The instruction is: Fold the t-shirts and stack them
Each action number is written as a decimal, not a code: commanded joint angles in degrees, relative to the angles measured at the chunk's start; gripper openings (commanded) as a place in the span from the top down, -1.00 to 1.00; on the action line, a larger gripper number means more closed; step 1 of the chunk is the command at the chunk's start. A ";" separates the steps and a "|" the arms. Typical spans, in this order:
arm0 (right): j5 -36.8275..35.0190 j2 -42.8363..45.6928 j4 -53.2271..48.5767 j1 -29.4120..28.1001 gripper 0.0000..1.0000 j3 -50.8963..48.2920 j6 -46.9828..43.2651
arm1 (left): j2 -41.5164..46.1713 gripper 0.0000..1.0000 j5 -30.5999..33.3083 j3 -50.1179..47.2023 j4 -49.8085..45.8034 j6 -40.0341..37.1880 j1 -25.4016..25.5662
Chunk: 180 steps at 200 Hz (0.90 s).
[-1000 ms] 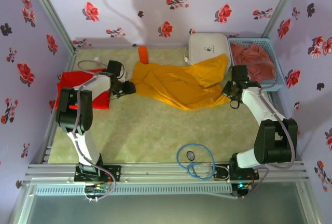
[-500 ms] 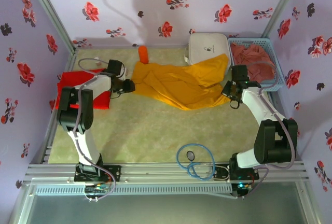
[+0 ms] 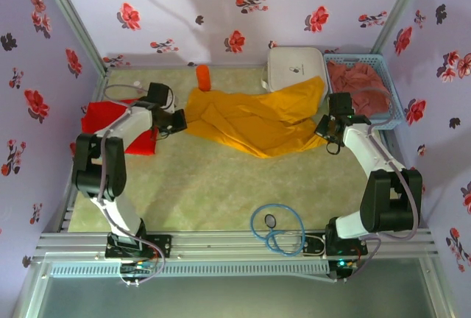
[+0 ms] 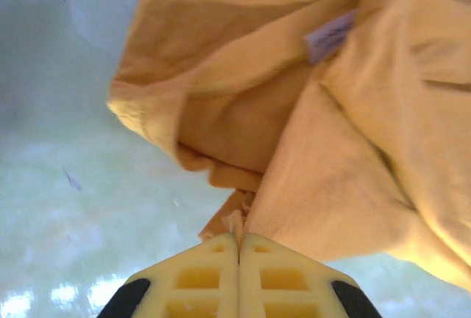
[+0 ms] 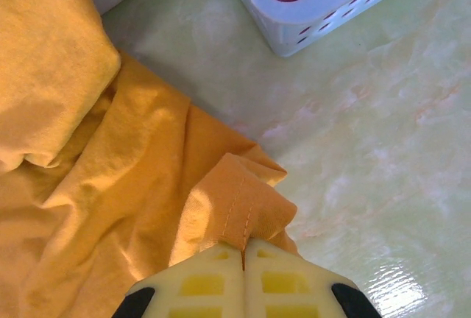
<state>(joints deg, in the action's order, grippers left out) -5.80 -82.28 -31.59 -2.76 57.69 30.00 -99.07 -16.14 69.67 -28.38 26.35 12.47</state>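
At opposite edges of the golden-yellow t-shirt, the left hand has pinched shut; the right hand still grips.

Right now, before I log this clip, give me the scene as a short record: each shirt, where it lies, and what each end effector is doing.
yellow t-shirt: crumpled mid-table, unfolded, far corner lapping onto the white case
red t-shirt: at the table's left edge, partly under the left arm
pink t-shirt: bunched in the blue basket
left end effector: shut on the yellow t-shirt's left edge
right end effector: shut on its right edge
stacked: no shirt lies on another
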 commanded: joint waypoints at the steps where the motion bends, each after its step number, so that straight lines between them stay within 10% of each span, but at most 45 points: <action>1: -0.97 0.21 -0.93 0.56 1.00 0.37 0.42 | 5.55 1.00 -4.65 1.00 -7.98 3.18 -0.23; 97: -1.76 0.47 -3.22 2.46 1.00 3.74 0.62 | 20.10 1.00 -5.13 5.91 -25.63 4.41 -4.11; 180: -0.01 11.95 -8.71 2.50 1.00 -3.64 -0.31 | 43.71 1.00 -7.76 -13.60 -29.45 20.58 -3.96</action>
<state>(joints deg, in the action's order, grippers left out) -5.61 -73.69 -36.58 -0.62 56.38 29.98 -61.10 -22.59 60.03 -53.21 40.36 8.67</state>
